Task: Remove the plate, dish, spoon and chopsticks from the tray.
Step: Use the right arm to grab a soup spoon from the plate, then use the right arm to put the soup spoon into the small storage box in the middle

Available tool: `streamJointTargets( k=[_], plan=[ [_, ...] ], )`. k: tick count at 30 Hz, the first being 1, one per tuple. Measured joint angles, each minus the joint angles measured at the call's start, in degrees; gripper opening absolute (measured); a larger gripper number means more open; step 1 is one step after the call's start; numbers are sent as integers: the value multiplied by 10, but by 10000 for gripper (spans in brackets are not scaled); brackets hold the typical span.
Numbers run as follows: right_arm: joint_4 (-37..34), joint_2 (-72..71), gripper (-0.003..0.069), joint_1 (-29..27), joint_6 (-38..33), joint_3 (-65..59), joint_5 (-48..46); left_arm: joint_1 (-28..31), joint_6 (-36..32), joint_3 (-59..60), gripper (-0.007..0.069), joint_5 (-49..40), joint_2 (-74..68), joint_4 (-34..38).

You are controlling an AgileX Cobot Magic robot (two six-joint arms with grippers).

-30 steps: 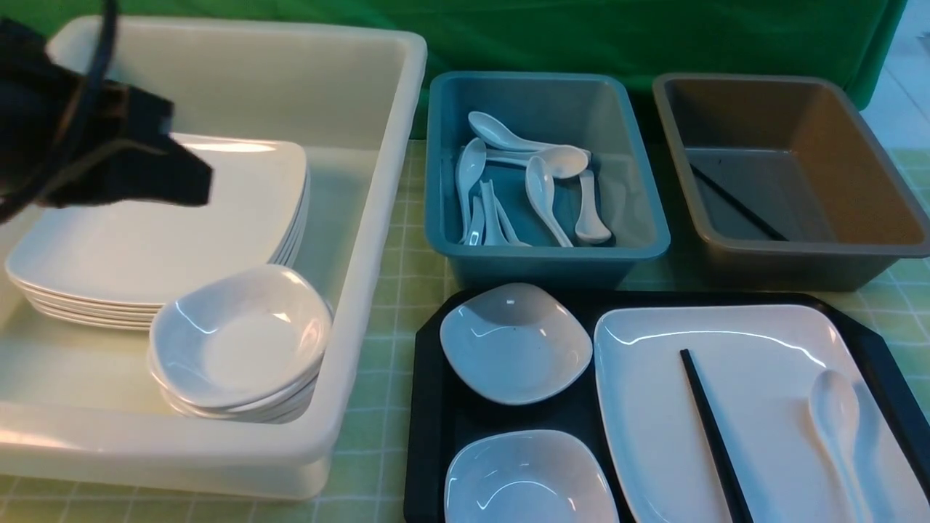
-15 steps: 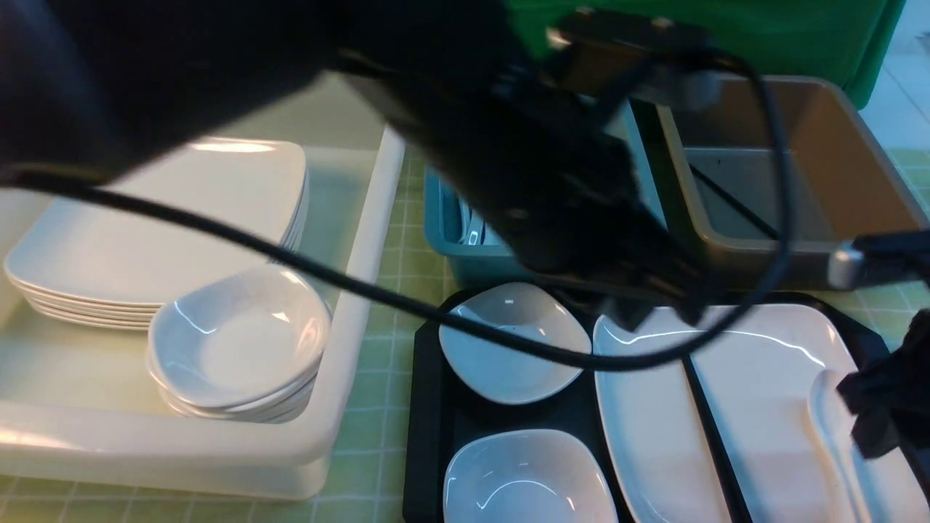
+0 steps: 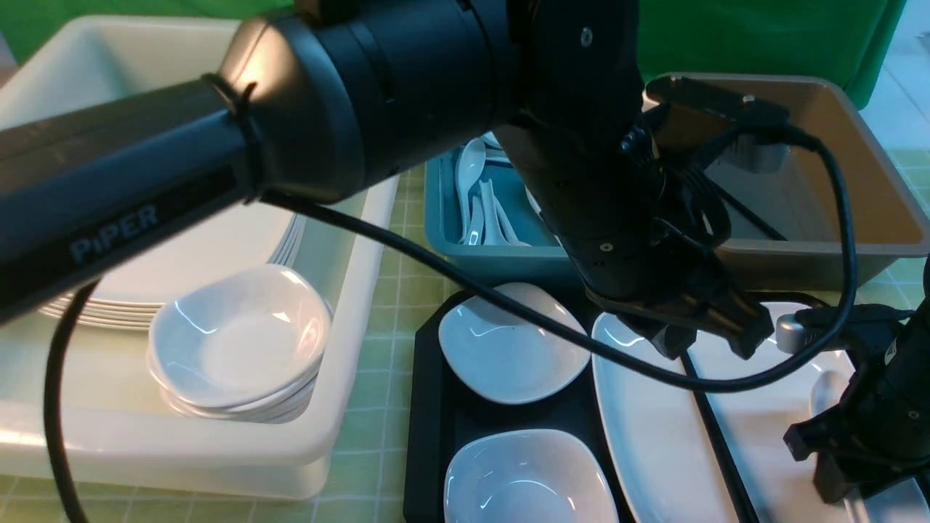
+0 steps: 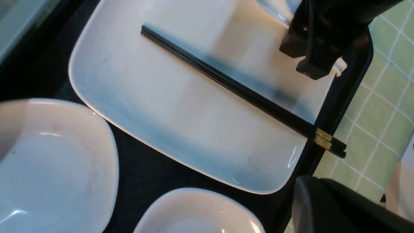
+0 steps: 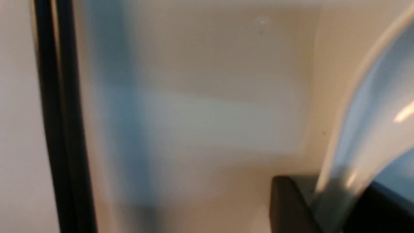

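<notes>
The black tray [image 3: 429, 407] holds two small white dishes [image 3: 508, 356] [image 3: 523, 479] and the large white plate [image 3: 654, 436]. Black chopsticks [image 3: 716, 436] lie across the plate. My left gripper [image 3: 705, 338] hovers shut over their far tip and holds nothing. The white spoon [image 3: 825, 392] lies on the plate's right side. My right gripper [image 3: 817, 465] is down on it, fingers closing around its handle. In the right wrist view the spoon [image 5: 365, 123] runs between the dark fingers [image 5: 284, 200], with the chopsticks [image 5: 55, 129] off to the side.
A cream tub [image 3: 349, 240] on the left holds stacked plates and dishes. Behind the tray stand a teal tub [image 3: 472, 240] with several spoons and a brown tub [image 3: 872, 218] with a chopstick. My left arm crosses the whole scene.
My left arm swung from over the cream tub across to the tray. The right gripper came in from the right, dropped onto the spoon and is closing around its handle.
</notes>
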State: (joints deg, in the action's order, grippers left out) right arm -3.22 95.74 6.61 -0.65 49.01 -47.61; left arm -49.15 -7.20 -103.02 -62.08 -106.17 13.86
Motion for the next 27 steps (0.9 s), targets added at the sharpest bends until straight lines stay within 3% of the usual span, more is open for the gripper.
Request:
streamJointTargets(
  k=[1,12,19,27],
  plan=[
    [2,1,118,0,-3,1,-1,0,0,0,-20,0,0,-1],
    [-29,-88,122,0,-24,71,-48,28,1,-7,-20,33,8,-26],
    [-165,-57,122,8,-127,318,-101,143,15,-65,-20,31,27,-26],
    [-191,201,122,91,-115,659,-126,234,37,-77,-20,-5,30,-26]
  ],
)
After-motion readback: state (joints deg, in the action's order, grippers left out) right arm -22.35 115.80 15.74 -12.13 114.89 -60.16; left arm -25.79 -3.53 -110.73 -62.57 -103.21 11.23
